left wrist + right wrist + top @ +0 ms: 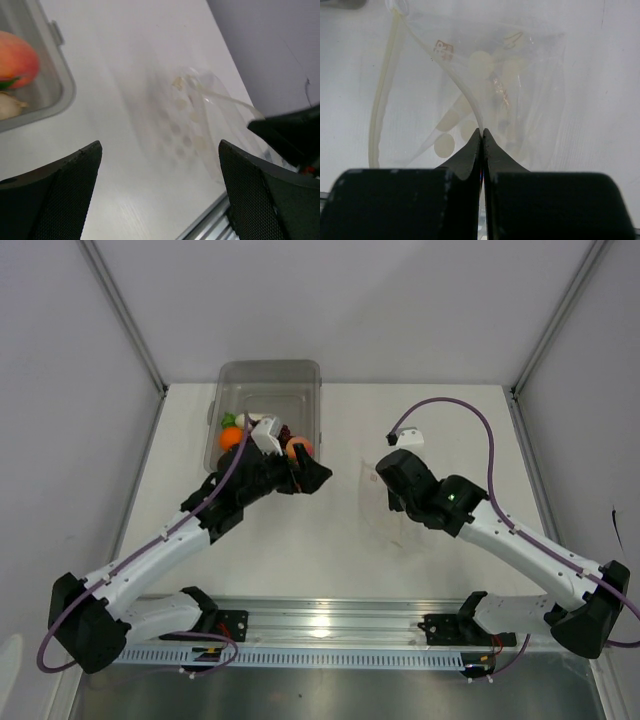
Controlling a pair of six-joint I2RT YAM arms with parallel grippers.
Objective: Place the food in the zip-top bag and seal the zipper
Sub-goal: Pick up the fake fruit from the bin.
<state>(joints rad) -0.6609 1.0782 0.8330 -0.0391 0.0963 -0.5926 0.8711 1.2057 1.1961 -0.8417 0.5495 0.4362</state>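
The food lies in a clear rigid bin [312, 390]: an orange [231, 437], a peach [299, 448], a green bit [229, 421], a white piece [246, 422] and dark grapes [283, 432]. My left gripper [308, 480] hovers open and empty just right of the bin; its view shows the peach [15, 57] and the white piece [7, 105]. The zip-top bag [400, 532] hangs see-through from my right gripper. My right gripper [482, 132] is shut on the bag's [485, 75] mouth edge, with the pale zipper strip [380, 100] running off to the left.
The bin's grey rim [65, 85] is close to my left fingers. An aluminium rail [320, 625] runs along the near table edge. Grey walls enclose the white table [330, 560] on the left, back and right.
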